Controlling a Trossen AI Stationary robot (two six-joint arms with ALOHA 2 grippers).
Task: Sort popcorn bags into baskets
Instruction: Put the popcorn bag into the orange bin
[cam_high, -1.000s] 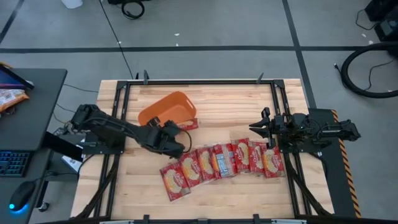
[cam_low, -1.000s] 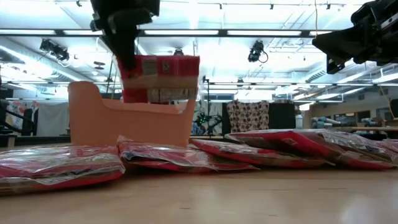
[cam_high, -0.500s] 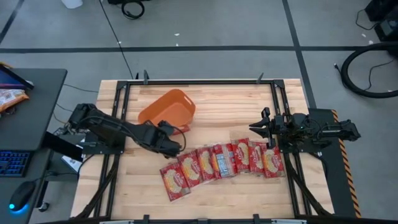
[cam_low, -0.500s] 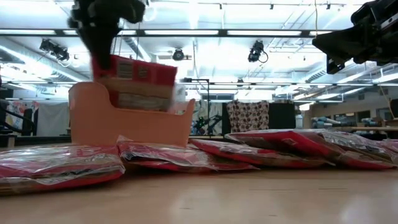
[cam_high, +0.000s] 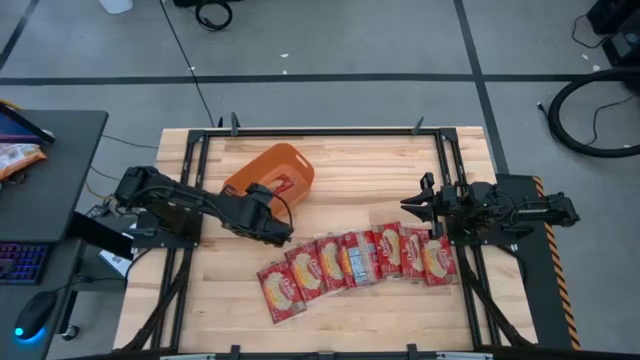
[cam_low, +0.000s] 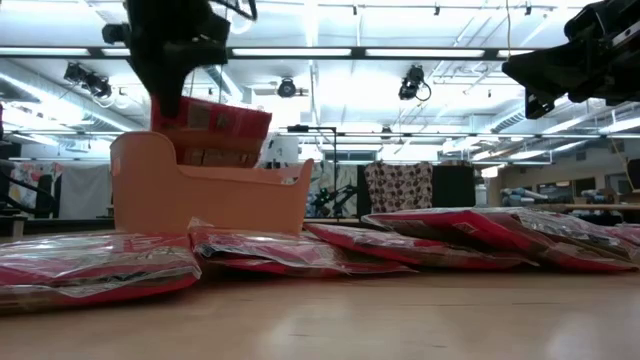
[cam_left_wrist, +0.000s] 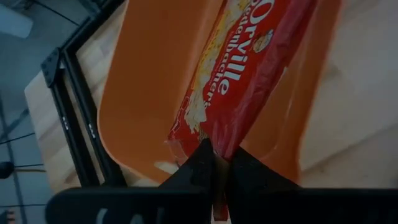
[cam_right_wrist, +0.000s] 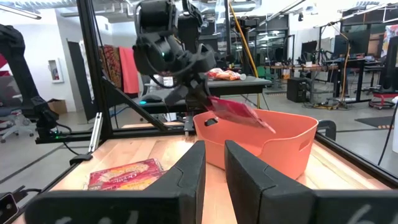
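A large workshop room with a grey concrete floor (cam_high: 350, 40) marked by dark lines, and rows of ceiling strip lights (cam_low: 330, 52), surrounds the pale wooden plank surface (cam_high: 350, 165) inside its black metal frame (cam_high: 320, 131). Beside the surface, behind the left arm, stands a dark desk (cam_high: 45, 180).

On the surface, the orange plastic rectangular tub (cam_high: 262, 172) lies directly under the left gripper (cam_high: 268, 205), whose jaws are clamped on the edge of one flat red popcorn packet with a cream-yellow oval (cam_left_wrist: 249, 81). That packet hangs tilted in front of the jaws, over the tub's inside and above its rim.

A row of overlapping red popcorn packets (cam_high: 350, 262) lies flat on the planks, well clear of the left jaws, its far end just below the right gripper (cam_high: 412, 205). The right jaws are parted, holding nothing, raised at the surface's edge and pointing toward the tub.
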